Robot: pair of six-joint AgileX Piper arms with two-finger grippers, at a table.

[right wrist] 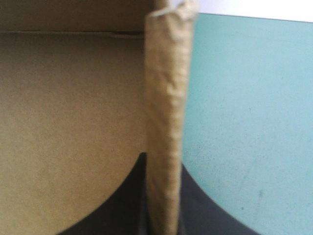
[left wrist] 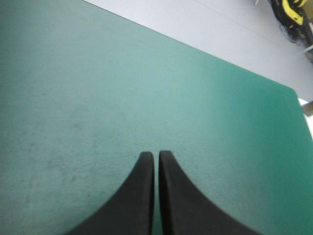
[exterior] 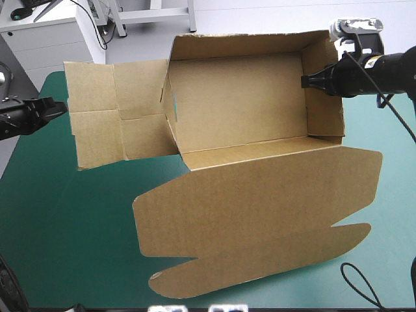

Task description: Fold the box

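While the right gripper (exterior: 307,81) has the box (exterior: 240,104) clamped, your left gripper (exterior: 60,108) holds nothing.

Right side: the black fingers are all but closed on the box's right wall (right wrist: 165,98), with one finger inside the tray and one outside, over the teal-green cover (exterior: 78,227). The wall stands upright between them.

Left side: the fingers are pressed together with only a thin slit between them and nothing in it. The left wrist view shows only bare cover ahead. The gripper sits at the table's left edge, just beside the outer edge of the box's left flaps (exterior: 110,114). You can't tell from the high view whether they touch.

Box position: far half of the table, centre to right. The far wall (exterior: 240,45) and right wall are up. The left end is open, with its flaps spread out to the left. The lid (exterior: 260,214) lies flat toward the near edge, its tabs unfolded.
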